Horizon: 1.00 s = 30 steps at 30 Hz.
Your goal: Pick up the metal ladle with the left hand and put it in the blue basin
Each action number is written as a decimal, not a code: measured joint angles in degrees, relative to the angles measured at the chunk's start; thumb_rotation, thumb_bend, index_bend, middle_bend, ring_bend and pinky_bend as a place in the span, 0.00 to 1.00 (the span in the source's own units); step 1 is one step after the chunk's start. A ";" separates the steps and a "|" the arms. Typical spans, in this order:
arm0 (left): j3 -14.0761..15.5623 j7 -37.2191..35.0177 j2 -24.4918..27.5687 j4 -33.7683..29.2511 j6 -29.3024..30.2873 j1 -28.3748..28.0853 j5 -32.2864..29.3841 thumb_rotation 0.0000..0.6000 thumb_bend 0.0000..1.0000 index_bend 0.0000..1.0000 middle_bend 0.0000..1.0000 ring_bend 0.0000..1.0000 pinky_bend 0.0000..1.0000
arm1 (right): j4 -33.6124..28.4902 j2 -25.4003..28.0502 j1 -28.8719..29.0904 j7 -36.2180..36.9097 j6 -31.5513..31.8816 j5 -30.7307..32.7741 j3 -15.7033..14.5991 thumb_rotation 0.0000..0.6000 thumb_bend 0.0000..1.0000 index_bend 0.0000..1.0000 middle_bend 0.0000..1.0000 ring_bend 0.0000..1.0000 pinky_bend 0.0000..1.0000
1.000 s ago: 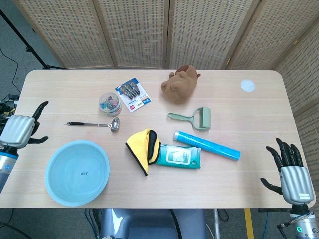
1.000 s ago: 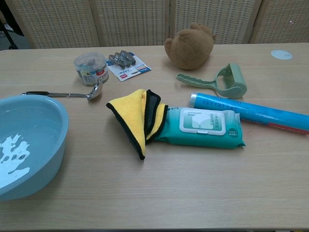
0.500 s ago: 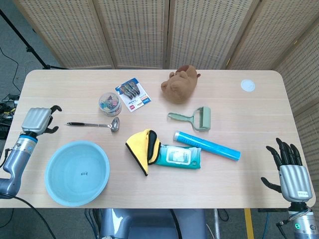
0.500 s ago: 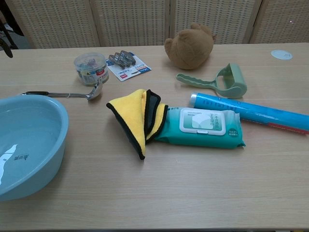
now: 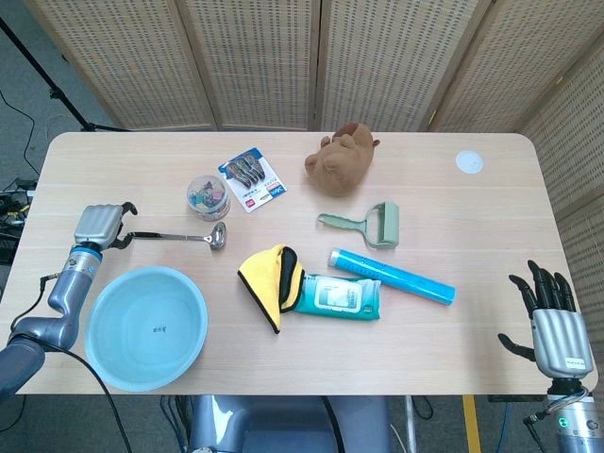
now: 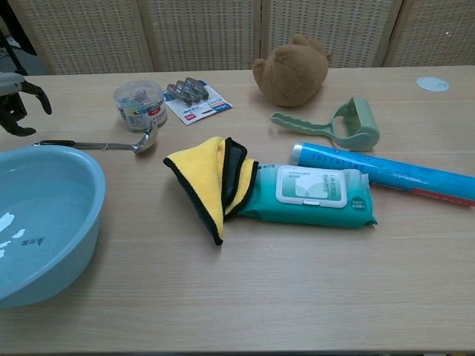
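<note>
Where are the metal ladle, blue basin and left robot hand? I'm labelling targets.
metal ladle (image 5: pixel 218 237): head view, on its bowl.
blue basin (image 5: pixel 102 294): head view, on its left rim.
left robot hand (image 5: pixel 97 226): head view, on its silver back.

At far left, the left hand (image 6: pixel 16 100) hovers with fingers apart above the ladle (image 6: pixel 104 144) handle's tip. The basin (image 6: pixel 70 237) fills the lower left corner.

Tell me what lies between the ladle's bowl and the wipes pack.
The folded yellow cloth lies between the ladle and the wipes pack, its edge resting against the pack; both views show it.
</note>
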 measured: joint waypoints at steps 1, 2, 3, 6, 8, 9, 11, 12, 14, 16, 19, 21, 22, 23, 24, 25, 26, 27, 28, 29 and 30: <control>-0.02 -0.40 -0.61 0.83 -0.31 -0.28 -0.02 1.00 0.35 0.40 0.97 0.94 0.98 | 0.07 -0.04 0.03 -0.04 -0.14 0.19 0.02 1.00 0.00 0.15 0.00 0.00 0.00; -0.02 -0.89 -1.38 1.89 -0.67 -0.62 -0.01 1.00 0.35 0.41 0.97 0.94 0.98 | 0.11 -0.07 0.05 -0.06 -0.24 0.33 0.03 1.00 0.00 0.15 0.00 0.00 0.00; 0.00 -1.21 -1.93 2.68 -0.91 -0.86 0.04 1.00 0.35 0.42 0.97 0.94 0.98 | 0.15 -0.08 0.06 -0.08 -0.29 0.45 0.05 1.00 0.00 0.15 0.00 0.00 0.00; 0.12 -2.09 -3.64 5.13 -1.57 -1.57 0.26 1.00 0.35 0.45 0.97 0.94 0.98 | 0.23 -0.12 0.08 -0.09 -0.40 0.77 0.13 1.00 0.00 0.15 0.00 0.00 0.00; 0.15 -2.65 -4.44 6.17 -1.91 -1.89 0.35 1.00 0.35 0.47 0.97 0.94 0.98 | 0.18 -0.13 0.09 0.01 -0.51 0.92 0.14 1.00 0.00 0.15 0.00 0.00 0.00; 0.11 -3.00 -4.89 6.76 -2.07 -2.03 0.35 1.00 0.35 0.48 0.97 0.94 0.98 | 0.12 -0.14 0.09 0.10 -0.59 1.02 0.14 1.00 0.00 0.15 0.00 0.00 0.00; 0.08 -3.51 -5.73 7.59 -2.42 -2.21 0.33 1.00 0.35 0.48 0.97 0.94 0.98 | 0.07 -0.19 0.13 0.24 -0.93 1.36 0.13 1.00 0.00 0.15 0.00 0.00 0.00; 0.12 -3.75 -6.19 8.25 -2.54 -2.31 0.39 1.00 0.35 0.48 0.97 0.94 0.98 | 0.08 -0.21 0.16 0.24 -0.98 1.41 0.13 1.00 0.00 0.15 0.00 0.00 0.00; 0.24 -4.17 -7.02 9.40 -2.70 -2.45 0.58 1.00 0.35 0.48 0.97 0.94 0.98 | 0.14 -0.23 0.15 0.24 -0.95 1.50 0.16 1.00 0.00 0.15 0.00 0.00 0.00; 0.39 -4.90 -7.97 10.76 -2.88 -2.57 0.84 1.00 0.35 0.48 0.97 0.94 0.98 | 0.20 -0.21 0.14 0.32 -0.99 1.76 0.22 1.00 0.00 0.15 0.00 0.00 0.00; 0.45 -6.19 -9.23 12.77 -3.37 -2.76 1.04 1.00 0.35 0.48 0.97 0.94 0.98 | 0.35 -0.25 0.15 0.55 -1.01 1.98 0.35 1.00 0.00 0.15 0.00 0.00 0.00; 0.53 -6.82 -9.98 14.11 -3.85 -2.93 1.21 1.00 0.35 0.48 0.97 0.94 0.98 | 0.40 -0.25 0.15 0.61 -0.95 1.98 0.38 1.00 0.00 0.15 0.00 0.00 0.00; 0.56 -7.05 -10.29 14.68 -4.05 -3.01 1.30 1.00 0.35 0.48 0.97 0.94 0.98 | 0.45 -0.26 0.15 0.61 -0.93 2.00 0.39 1.00 0.00 0.15 0.00 0.00 0.00; 0.60 -7.36 -10.71 15.42 -4.34 -3.12 1.40 1.00 0.35 0.48 0.97 0.94 0.98 | 0.46 -0.25 0.14 0.62 -0.93 2.05 0.41 1.00 0.00 0.15 0.00 0.00 0.00; 0.63 -7.61 -11.03 15.96 -4.54 -3.21 1.49 1.00 0.35 0.48 0.97 0.94 0.98 | 0.45 -0.24 0.13 0.65 -0.94 2.12 0.42 1.00 0.00 0.15 0.00 0.00 0.00; 0.66 -7.85 -11.31 16.44 -4.70 -3.30 1.59 1.00 0.35 0.48 0.97 0.94 0.98 | 0.44 -0.21 0.13 0.67 -0.96 2.16 0.43 1.00 0.00 0.15 0.00 0.00 0.00; 0.71 -8.15 -11.69 17.03 -4.91 -3.42 1.74 1.00 0.35 0.48 0.97 0.94 0.98 | 0.48 -0.21 0.14 0.66 -0.95 2.17 0.44 1.00 0.00 0.15 0.00 0.00 0.00; 0.74 -8.42 -11.95 17.42 -5.09 -3.51 1.83 1.00 0.35 0.48 0.97 0.94 0.98 | 0.51 -0.21 0.15 0.65 -0.94 2.17 0.45 1.00 0.00 0.15 0.00 0.00 0.00; 0.74 -8.72 -12.20 17.73 -5.26 -3.59 1.90 1.00 0.35 0.48 0.97 0.94 0.98 | 0.52 -0.21 0.16 0.66 -0.94 2.19 0.46 1.00 0.00 0.15 0.00 0.00 0.00; 0.74 -9.03 -12.41 18.00 -5.42 -3.66 1.96 1.00 0.35 0.48 0.97 0.94 0.98 | 0.51 -0.20 0.16 0.66 -0.95 2.20 0.46 1.00 0.00 0.15 0.00 0.00 0.00; 0.74 -9.41 -12.66 18.27 -5.64 -3.75 2.05 1.00 0.35 0.48 0.97 0.94 0.98 | 0.53 -0.20 0.17 0.66 -0.97 2.23 0.46 1.00 0.00 0.15 0.00 0.00 0.00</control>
